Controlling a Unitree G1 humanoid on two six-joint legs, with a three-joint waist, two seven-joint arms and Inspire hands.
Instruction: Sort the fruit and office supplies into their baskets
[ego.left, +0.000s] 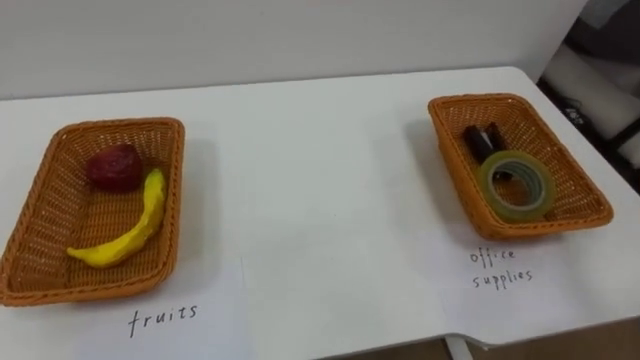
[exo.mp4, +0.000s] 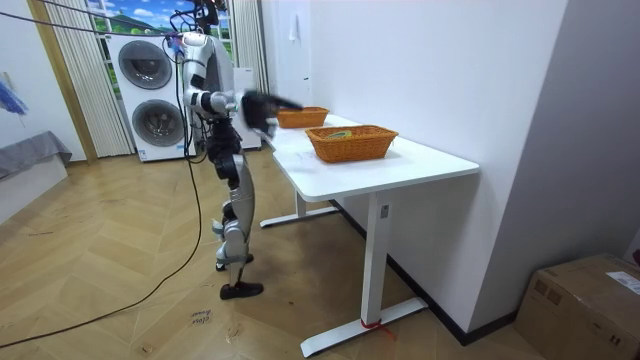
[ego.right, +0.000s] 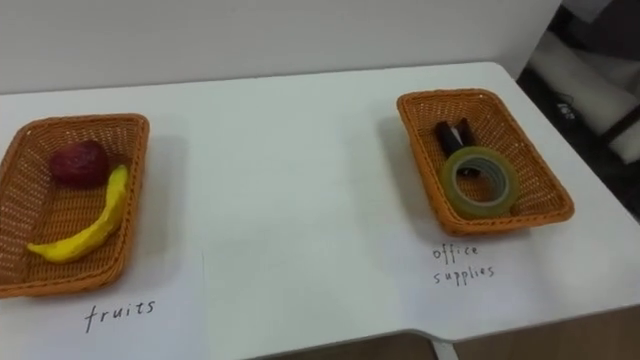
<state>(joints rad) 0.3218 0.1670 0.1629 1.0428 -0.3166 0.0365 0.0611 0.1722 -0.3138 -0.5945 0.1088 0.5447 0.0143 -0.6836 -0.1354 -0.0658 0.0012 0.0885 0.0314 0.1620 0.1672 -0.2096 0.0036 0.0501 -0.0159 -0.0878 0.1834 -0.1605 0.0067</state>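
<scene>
The white table runs wide before me, its far edge against the wall and its right-hand end falling off just beyond the office basket. Between the two wicker baskets lies a broad bare stretch of tabletop, the widest free room I have. The fruit basket sits at my left, and the office basket sits at my right, turned a little askew. Both are well apart and set back from the front edge. A handwritten paper label lies at the front edge before the fruit basket, and a second label lies before the other.

The fruit lies in the left basket: a long yellow banana curving along its right wall, its upper tip just to the right of a dark red round fruit. In the right basket a yellowish tape roll lies flat, with a small dark object just behind it.

In the room view I stand at the table's long side with my right hand raised over the tabletop. It is blurred, so I cannot tell how its fingers are set.
</scene>
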